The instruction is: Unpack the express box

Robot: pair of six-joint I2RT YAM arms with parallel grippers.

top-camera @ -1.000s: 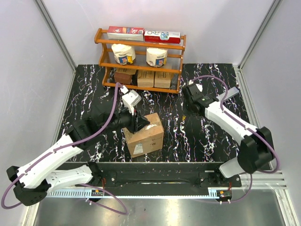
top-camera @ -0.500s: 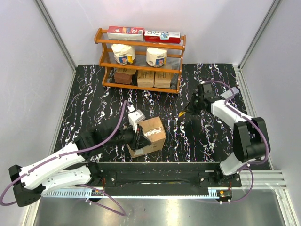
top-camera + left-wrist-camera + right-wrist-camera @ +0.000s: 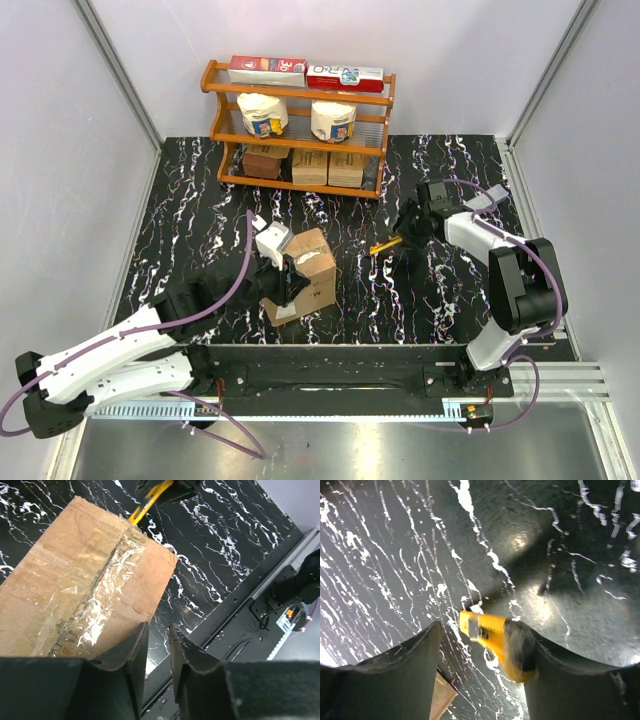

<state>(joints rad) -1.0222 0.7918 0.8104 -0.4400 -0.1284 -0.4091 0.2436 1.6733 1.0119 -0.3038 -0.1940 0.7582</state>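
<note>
The express box (image 3: 308, 268) sits tilted on the black marbled table, its clear tape seam (image 3: 95, 590) split and crumpled. My left gripper (image 3: 287, 275) is at the box's near left corner. Its jaws (image 3: 157, 632) stand a narrow gap apart with nothing between them, and the left finger (image 3: 132, 652) lies against the cardboard edge. A yellow utility knife (image 3: 385, 245) lies on the table right of the box. My right gripper (image 3: 408, 228) hovers just over it, open wide (image 3: 479, 630). The blurred knife (image 3: 492, 637) rests loose against the right finger (image 3: 555, 680).
A wooden shelf (image 3: 298, 125) at the back holds small brown cartons (image 3: 310, 167), two white tubs and red packets on top. The black rail (image 3: 330, 365) with the arm bases runs along the near edge. A corner of the box (image 3: 442, 696) shows under my right gripper.
My right gripper has opened and the yellow knife has dropped from its jaws onto the table. The left gripper shifted along the box, which turned and moved slightly back and left.
</note>
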